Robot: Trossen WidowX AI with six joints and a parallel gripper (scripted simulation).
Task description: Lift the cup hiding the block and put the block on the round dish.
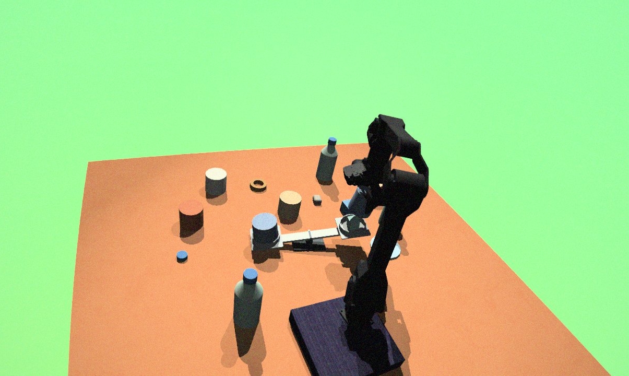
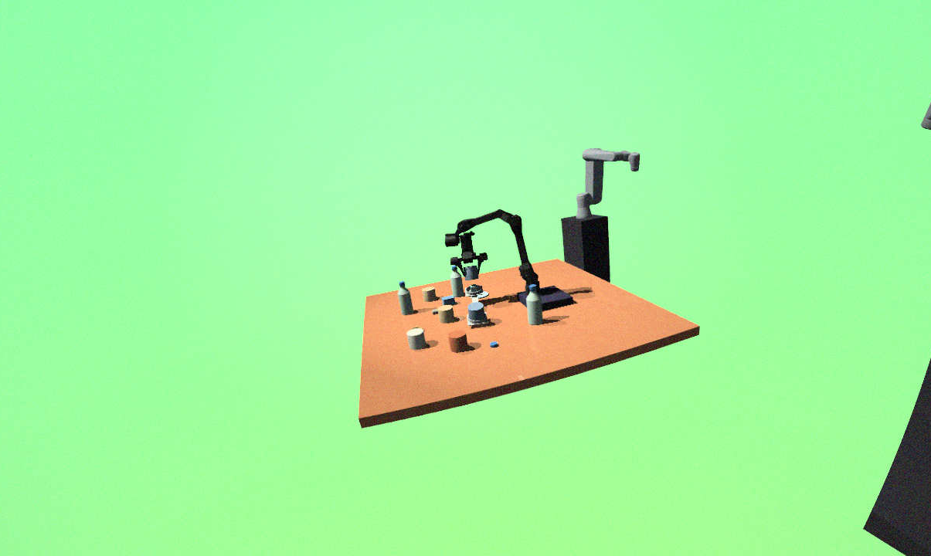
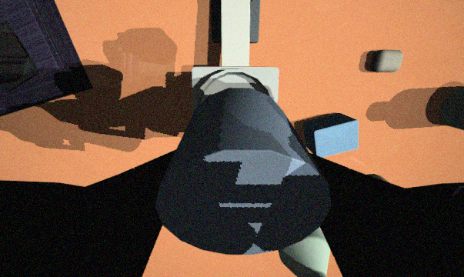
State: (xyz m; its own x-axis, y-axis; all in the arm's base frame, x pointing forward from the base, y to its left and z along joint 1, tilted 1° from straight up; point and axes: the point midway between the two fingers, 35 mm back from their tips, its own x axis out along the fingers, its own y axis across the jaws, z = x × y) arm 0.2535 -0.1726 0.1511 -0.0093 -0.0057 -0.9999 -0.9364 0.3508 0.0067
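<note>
My gripper (image 1: 367, 200) (image 2: 471, 270) (image 3: 238, 156) is shut on a blue-grey cup (image 1: 359, 206) (image 2: 471, 273) (image 3: 251, 131), raised above the balance's right end. The identical other cup (image 1: 264, 228) (image 2: 477, 312) stands on the lower left end of the balance (image 1: 323, 233) (image 3: 235, 35). The raised right pan (image 1: 364, 232) (image 3: 273, 75) bears a ring-like rim with dark and pale patches inside; I cannot make out a block there, and the held cup hides much of this pan in the wrist view. The pale round dish (image 1: 395, 253) is partly hidden behind the arm.
Beyond the balance are a tan cylinder (image 1: 288, 208), a small grey block (image 1: 317, 200) (image 3: 389, 60), a blue box (image 1: 345, 206) (image 3: 336, 139) and a bottle (image 1: 326, 167). Another bottle (image 1: 247, 303) stands left of the arm's base. White (image 1: 215, 183) and red (image 1: 190, 219) cylinders stand farther left.
</note>
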